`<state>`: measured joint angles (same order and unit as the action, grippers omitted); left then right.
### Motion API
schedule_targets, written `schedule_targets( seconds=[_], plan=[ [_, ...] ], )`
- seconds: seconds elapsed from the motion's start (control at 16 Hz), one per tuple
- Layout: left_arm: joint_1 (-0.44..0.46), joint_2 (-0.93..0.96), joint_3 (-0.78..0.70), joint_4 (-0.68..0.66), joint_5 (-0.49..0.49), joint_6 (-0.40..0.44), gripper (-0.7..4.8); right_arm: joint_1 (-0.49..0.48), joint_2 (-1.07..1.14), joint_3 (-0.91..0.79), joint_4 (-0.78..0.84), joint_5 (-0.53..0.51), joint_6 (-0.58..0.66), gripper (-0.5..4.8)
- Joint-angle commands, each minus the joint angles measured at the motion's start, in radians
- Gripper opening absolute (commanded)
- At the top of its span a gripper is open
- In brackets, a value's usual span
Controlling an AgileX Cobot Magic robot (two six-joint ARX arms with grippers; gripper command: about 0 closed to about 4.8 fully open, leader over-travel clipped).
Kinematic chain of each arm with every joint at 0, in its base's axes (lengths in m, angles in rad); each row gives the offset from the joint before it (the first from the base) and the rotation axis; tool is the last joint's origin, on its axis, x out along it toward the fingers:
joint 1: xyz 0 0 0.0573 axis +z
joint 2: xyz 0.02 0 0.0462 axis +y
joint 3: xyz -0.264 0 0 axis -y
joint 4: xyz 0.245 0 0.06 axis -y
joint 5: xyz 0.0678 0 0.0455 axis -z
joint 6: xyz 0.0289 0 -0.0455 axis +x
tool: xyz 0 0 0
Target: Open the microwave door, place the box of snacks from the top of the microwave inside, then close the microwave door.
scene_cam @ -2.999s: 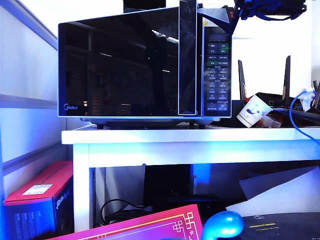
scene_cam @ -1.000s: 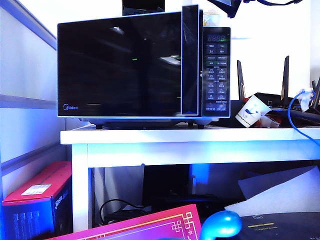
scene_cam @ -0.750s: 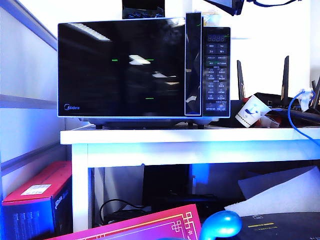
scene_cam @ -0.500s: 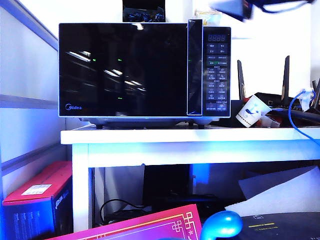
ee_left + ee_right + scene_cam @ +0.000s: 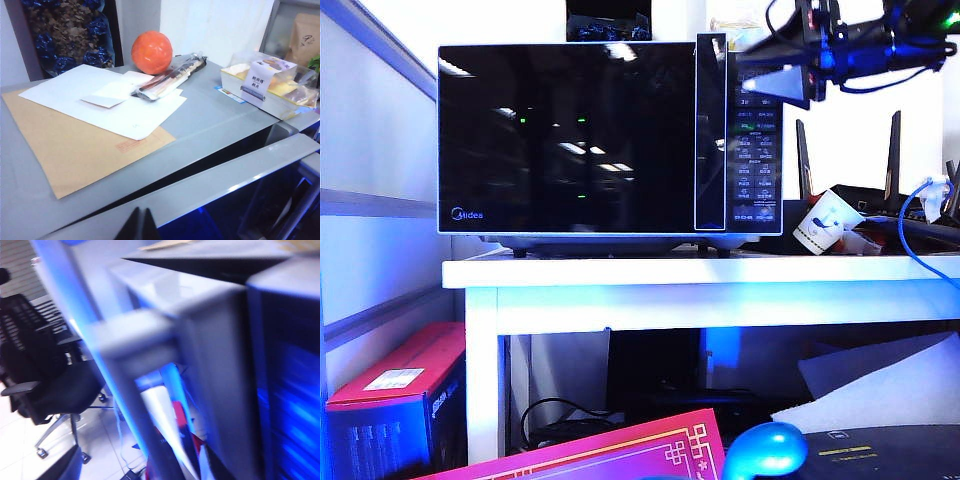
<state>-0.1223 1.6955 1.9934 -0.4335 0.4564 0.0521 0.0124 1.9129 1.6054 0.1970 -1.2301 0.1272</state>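
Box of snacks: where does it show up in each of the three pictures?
Exterior view: box of snacks peeks over the microwave top, right end, above the right gripper.
Left wrist view: box of snacks on the microwave's grey top, well beyond the left gripper.
Right wrist view: not in it; blurred.
Shared landmark: dark carton on the microwave top, in both.

Black microwave (image 5: 610, 140) on a white table, door (image 5: 582, 135) slightly ajar. Pale snack box (image 5: 267, 85) lies on its top.

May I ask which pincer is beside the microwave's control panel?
The right pincer, at the control panel's top; the left pincer hovers over the microwave's front top edge.
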Motion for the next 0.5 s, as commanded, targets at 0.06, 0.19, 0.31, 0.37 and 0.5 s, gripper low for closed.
schedule_targets(
  seconds=[0.06, 0.19, 0.31, 0.37, 0.5],
  plan=[
    [-0.014, 0.015, 0.004, 0.07, -0.016, 0.0, -0.06, 0.034, -0.008, 0.006, 0.016, -0.048, 0.016, 3.09],
    [-0.015, 0.018, 0.004, 0.078, -0.015, 0.0, -0.06, 0.061, -0.008, 0.006, 0.017, -0.048, 0.016, 3.09],
    [-0.015, 0.018, 0.004, 0.077, -0.015, 0.0, -0.06, 0.082, -0.008, 0.006, 0.017, -0.052, 0.02, 3.08],
    [-0.015, 0.018, 0.005, 0.076, -0.015, 0.0, -0.06, 0.085, -0.008, 0.006, 0.017, -0.06, 0.03, 3.09],
    [-0.015, 0.018, 0.005, 0.069, -0.014, 0.0, -0.06, 0.089, -0.01, 0.006, 0.017, -0.14, 0.085, 3.07]
  ],
)
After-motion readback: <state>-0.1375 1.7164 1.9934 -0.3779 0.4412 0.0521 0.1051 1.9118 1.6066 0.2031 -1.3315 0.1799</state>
